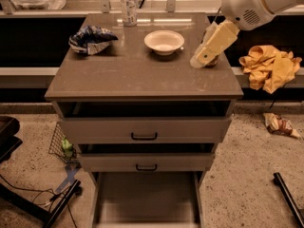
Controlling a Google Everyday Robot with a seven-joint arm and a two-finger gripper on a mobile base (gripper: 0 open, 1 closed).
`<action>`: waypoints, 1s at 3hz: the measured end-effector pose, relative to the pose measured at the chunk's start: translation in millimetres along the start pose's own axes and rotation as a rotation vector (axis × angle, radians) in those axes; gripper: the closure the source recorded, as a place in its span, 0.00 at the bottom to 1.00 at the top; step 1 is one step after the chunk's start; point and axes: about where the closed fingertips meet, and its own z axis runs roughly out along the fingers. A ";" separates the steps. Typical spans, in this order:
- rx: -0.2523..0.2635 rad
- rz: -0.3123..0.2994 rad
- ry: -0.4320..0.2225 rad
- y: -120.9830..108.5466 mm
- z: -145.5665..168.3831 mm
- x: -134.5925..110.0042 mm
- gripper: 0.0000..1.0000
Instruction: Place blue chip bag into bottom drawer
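Standing in the middle of the view, the brown bench (142, 75) is a cabinet with three drawers in its front. The two upper drawers (144, 129) show black bar handles and sit slightly pulled out. The bottom drawer (145, 198) is drawn out toward the camera, a plain flat tray with low side walls. A white robot arm (251, 4) reaches in from the upper right. A yellow cloth heap (270, 68) lies on a ledge to the right of the bench. The blue chip bag (90, 38) rests crumpled on the bench's back left corner. A white bowl (164, 41) stands near the middle rear, between the bag and the arm's end, with a clear bottle (127, 4) behind it. The cream gripper (199, 61) slants down to the bench's right rear, well apart from the bag, and whether it is wide or narrow cannot be told. A tan wrapper (280, 125) lies on the floor at right.
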 end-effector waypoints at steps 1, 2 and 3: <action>-0.025 -0.045 -0.003 -1.6 18.2 -13.2 0.00; -0.043 -0.117 -0.012 -20.7 74.2 -42.4 0.00; -0.085 -0.196 -0.045 -41.1 183.1 -98.5 0.00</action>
